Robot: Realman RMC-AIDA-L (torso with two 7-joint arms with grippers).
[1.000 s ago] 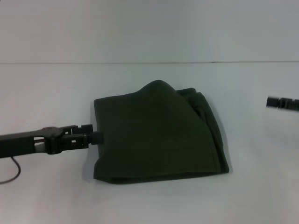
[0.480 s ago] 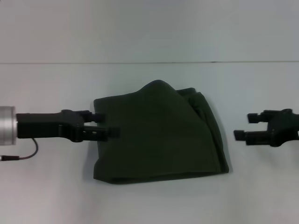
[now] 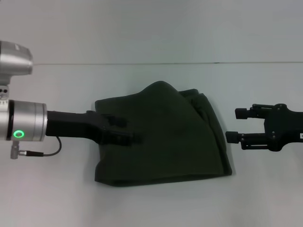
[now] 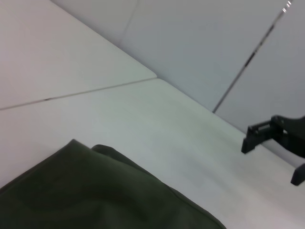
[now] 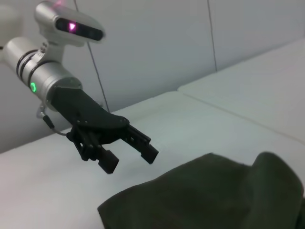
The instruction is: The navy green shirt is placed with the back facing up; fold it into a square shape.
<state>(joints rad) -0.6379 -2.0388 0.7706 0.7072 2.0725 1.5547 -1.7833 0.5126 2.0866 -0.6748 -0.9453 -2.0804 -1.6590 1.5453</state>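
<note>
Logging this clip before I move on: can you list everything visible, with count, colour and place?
navy green shirt: one, dark olive green, folded into a rough rectangle with a bump on its far edge, lying in the middle of the table.
table: one, white, filling the lower part of the head view.
wall: white panels behind the table.
left gripper: one, black on a silver wrist with a green light, open, above the shirt's left part; the right wrist view shows it off the cloth.
right gripper: one, black, open, just off the shirt's right edge, holding nothing.
</note>
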